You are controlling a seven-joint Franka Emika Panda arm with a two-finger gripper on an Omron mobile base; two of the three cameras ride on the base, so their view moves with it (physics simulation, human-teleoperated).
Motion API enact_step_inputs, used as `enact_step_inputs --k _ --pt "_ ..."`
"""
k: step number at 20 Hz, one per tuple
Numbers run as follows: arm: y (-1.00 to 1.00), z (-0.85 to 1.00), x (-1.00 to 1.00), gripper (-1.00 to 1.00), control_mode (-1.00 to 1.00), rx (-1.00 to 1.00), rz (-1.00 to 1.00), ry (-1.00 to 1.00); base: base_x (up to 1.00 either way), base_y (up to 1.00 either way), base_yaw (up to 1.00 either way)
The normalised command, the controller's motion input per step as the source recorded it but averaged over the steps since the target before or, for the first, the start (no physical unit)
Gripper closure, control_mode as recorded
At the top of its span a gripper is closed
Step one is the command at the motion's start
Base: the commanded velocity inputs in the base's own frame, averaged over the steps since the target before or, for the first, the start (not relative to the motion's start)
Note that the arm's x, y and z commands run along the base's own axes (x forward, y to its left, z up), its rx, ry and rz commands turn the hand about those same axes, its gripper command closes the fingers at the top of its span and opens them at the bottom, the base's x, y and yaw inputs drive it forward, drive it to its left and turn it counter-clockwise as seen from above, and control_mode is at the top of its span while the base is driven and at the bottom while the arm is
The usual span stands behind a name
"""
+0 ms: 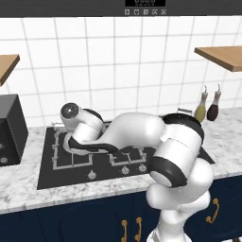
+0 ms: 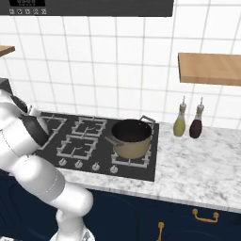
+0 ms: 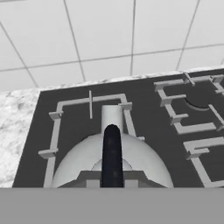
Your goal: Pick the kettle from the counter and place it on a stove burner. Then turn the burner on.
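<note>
Kettle (image 3: 131, 153): pale silvery-white body, black handle. Cooktop (image 2: 146, 174): black, grey grates. Tabletop (image 2: 202, 174): white marble, grey veins, above dark blue cabinets (image 1: 85, 222) with gold handles. Pot (image 2: 132, 139): tan, dark inside. Wall (image 2: 117, 61): white tiles. Two bottles (image 2: 179, 123): yellow-green, dark red.

The kettle (image 3: 131, 155) has a smooth, pale silvery metal body and a matt black handle (image 3: 112, 153). The cooktop (image 2: 99, 141) is matt black with dull grey grates. The surface (image 2: 197, 174) looks like polished white marble with grey veins. The pot (image 2: 132, 139) is smooth tan with a dark inside. Both shelves (image 2: 212, 68) are wood.
</note>
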Motion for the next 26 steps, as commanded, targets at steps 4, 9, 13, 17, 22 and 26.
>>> enact_step_inputs --k 4,9,13,17,22,26 --pt "0.09 -0.3 0.03 1.0 -1.0 0.0 0.0 -0.03 0.0 0.0 0.0" --pt "0.0 -0.12 0.2 1.0 -1.0 -0.06 -0.01 -0.05 0.0 0.0 0.0" --pt "0.04 0.0 0.42 1.0 -1.0 0.0 -0.05 0.0 0.0 0.0 0.0" --pt "0.17 0.0 0.35 1.0 -1.0 0.0 -0.09 0.0 0.0 0.0 0.0" --pt "0.17 0.0 0.07 1.0 -1.0 0.0 -0.02 0.0 0.0 0.0 0.0" --pt "0.18 -0.22 0.0 1.0 -1.0 0.0 0.0 0.0 0.0 0.0 0.0"
